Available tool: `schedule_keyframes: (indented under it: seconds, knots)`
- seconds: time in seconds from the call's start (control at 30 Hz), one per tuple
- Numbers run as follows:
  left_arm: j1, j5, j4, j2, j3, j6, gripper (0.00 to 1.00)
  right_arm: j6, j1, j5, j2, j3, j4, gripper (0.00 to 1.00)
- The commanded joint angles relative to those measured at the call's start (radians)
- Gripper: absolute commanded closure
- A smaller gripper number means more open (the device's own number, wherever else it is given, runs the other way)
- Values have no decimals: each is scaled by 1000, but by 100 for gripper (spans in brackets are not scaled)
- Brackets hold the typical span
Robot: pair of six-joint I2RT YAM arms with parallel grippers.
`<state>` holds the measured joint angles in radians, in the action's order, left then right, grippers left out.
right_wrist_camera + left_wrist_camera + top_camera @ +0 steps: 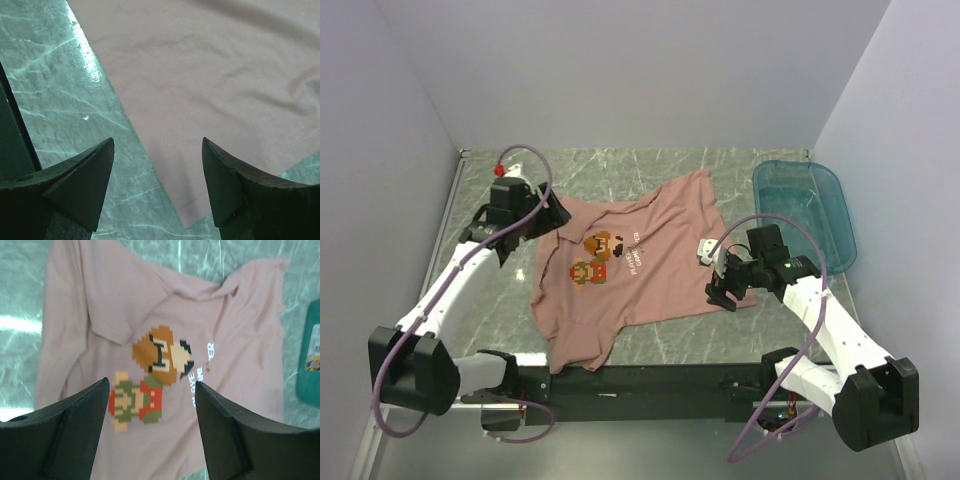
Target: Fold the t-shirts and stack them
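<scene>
Looking down through the top camera, I am seeing the dusty-pink short-sleeved cotton t-shirt (650,290) lying rumpled and print side up near the middle of the green marbled tabletop (620,175). One corner is reaching toward the near edge at 7 o'clock. The left gripper (555,212) is hanging at the shirt's 10 o'clock corner, and the right gripper (722,295) is sitting at its 4 o'clock corner. From here I cannot tell whether either is touching the cloth. The translucent teal plastic tub (798,166) is standing at 2 o'clock from the shirt, near it but apart.

Switching to the left wrist camera, I am watching the black fingers (75,430) standing apart with nothing between them. The shirt is lying below them. Its orange-brown pixel-figure print (160,355) with white lettering is showing in the gap toward 12 o'clock. A flap of fabric is folding over at 11 o'clock, and the tub is peeking in at 3 o'clock.

Moving to the right wrist camera, I am finding its fingers (235,190) spread apart too, gripping nothing. The shirt's edge is running from 11 o'clock down to a corner at 6 o'clock between them. Pink cloth is filling the 1-to-4 o'clock side, and bare tabletop is showing at 9 o'clock.
</scene>
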<state>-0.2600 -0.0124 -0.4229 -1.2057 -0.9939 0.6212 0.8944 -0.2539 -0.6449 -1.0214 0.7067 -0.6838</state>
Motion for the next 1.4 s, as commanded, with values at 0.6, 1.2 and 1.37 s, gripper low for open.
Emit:
schedule_keyframes:
  seconds: [0.6,1.2,1.37]
  knots:
    - [186,-239,168,-86,72,-192,31,-23,12,-39,-19,20,20,23]
    - [139,-173,89,-251,-37,-238,36,-12,13,-47,-31,22,10,23]
    - [56,-46,26,-337,-129,-268,36,-11,13,-48,-22,20,10,23]
